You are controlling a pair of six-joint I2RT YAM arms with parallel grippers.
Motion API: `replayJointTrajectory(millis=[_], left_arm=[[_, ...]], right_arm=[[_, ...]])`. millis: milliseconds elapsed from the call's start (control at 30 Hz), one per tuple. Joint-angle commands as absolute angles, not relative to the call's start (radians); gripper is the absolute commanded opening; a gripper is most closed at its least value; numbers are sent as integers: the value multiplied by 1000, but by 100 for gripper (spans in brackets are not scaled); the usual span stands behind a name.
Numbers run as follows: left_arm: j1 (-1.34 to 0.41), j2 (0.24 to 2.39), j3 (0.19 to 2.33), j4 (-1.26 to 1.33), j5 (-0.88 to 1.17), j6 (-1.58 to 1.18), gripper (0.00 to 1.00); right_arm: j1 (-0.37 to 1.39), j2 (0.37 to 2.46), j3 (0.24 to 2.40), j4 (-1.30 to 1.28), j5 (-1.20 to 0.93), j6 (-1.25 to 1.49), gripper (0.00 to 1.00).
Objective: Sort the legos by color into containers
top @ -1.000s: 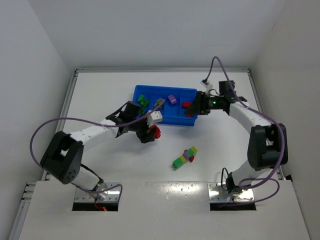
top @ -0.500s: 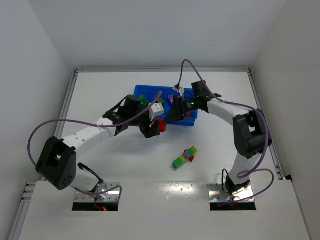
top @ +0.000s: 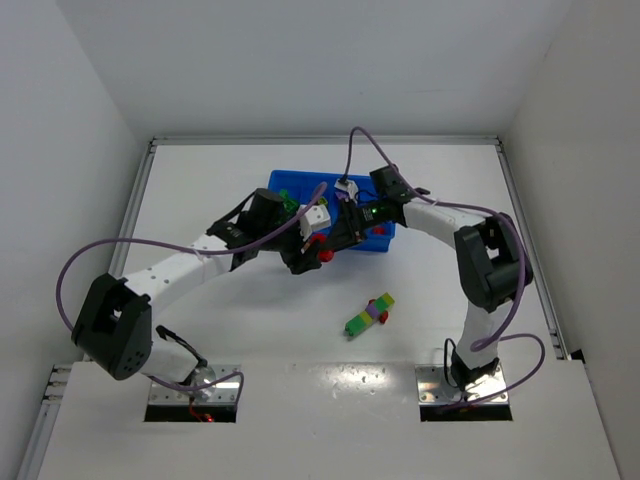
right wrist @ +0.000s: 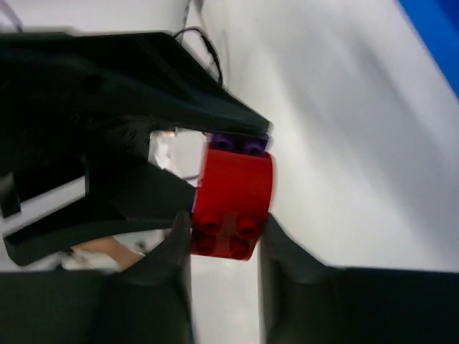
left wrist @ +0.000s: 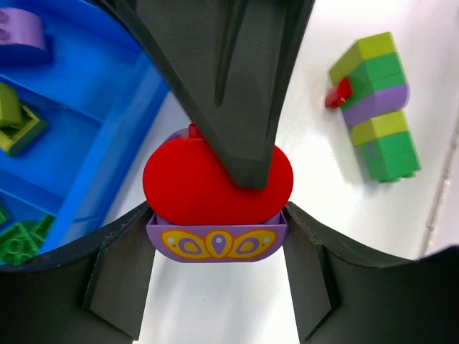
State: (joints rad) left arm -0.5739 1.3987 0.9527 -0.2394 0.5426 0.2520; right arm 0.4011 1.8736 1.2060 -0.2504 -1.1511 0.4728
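Watching the two arms meet nose to nose just in front of the blue tray point(left wrist: 93, 79), and this is a tight little huddle! The left gripper point(left wrist: 215, 233) has its fingers pinching a purple brick point(left wrist: 215, 244), the one with the butterfly print, held off the counter point(top: 200, 190). Plugged onto it is a red brick point(right wrist: 233, 190), and the right gripper point(right wrist: 224, 226) has its fingers pressed against that red piece from either side. So the pair hangs in the air between both arms, beside the tray and not over it.

Looks to me like a pull-apart is coming: one arm keeps purple, the other takes red. Here is where it gets dicey. The right fingers only catch the near end of the red brick, so a hard tug could let it squirt free. If the studs let go with a snap, either piece may jump and land on the counter, or worse, in the wrong compartment. A twist instead of a straight pull could turn the purple brick in the left fingers and lose it too.

And the arms are crowded: the dark finger of the right arm lies straight across the red face, so any sideways drift risks the fingers knocking each other.

Meanwhile the multicolour stack point(top: 370, 314) waits well apart on the counter, untouched.
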Motion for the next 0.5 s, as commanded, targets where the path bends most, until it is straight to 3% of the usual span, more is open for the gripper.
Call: replayJointTrajectory(millis=[0, 100, 467], left_arm=[[-589, 1391, 989, -210, 549, 236, 26], [-589, 1379, 942, -210, 523, 249, 26], [-571, 1290, 807, -230, 489, 287, 25]], right_arm=[[407, 1873, 1247, -224, -1193, 463, 11], [374, 1861, 1247, -224, -1193, 463, 0], [169, 1770, 1258, -224, -1212, 463, 0]])
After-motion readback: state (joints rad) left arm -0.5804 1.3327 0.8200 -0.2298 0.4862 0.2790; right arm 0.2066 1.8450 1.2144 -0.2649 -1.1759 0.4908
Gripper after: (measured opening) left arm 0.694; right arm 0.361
